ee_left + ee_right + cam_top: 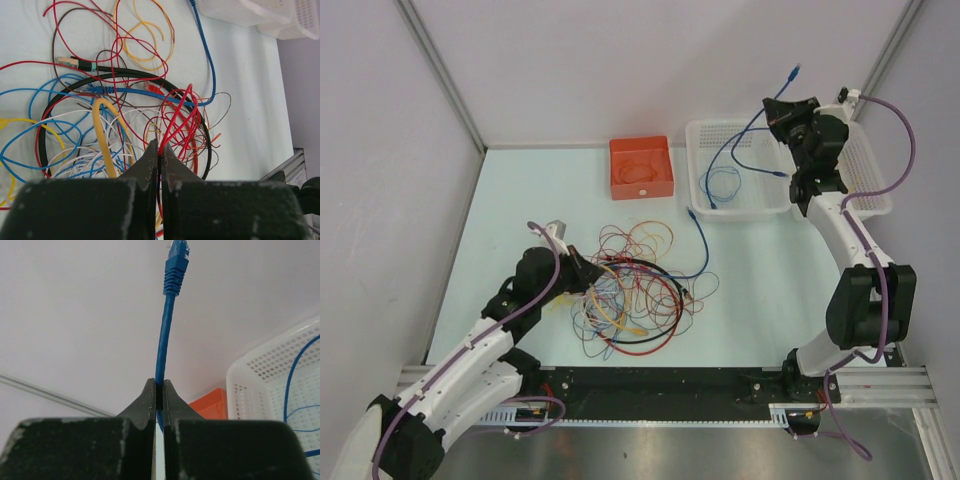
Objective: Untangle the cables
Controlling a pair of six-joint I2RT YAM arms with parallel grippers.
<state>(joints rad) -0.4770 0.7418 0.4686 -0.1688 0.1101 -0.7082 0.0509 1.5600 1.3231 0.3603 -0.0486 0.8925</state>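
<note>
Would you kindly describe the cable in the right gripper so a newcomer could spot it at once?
Find the white mesh basket at the table's far right. Above it, the right gripper is shut on a blue cable, its plug poking up past the fingers. Unlike the piled cables, its end is raised in the air.

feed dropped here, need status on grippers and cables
Left gripper shut on red wires in the tangle. Right gripper shut on blue cable below its plug, over the basket. Black cable loops round the tangle.
</note>
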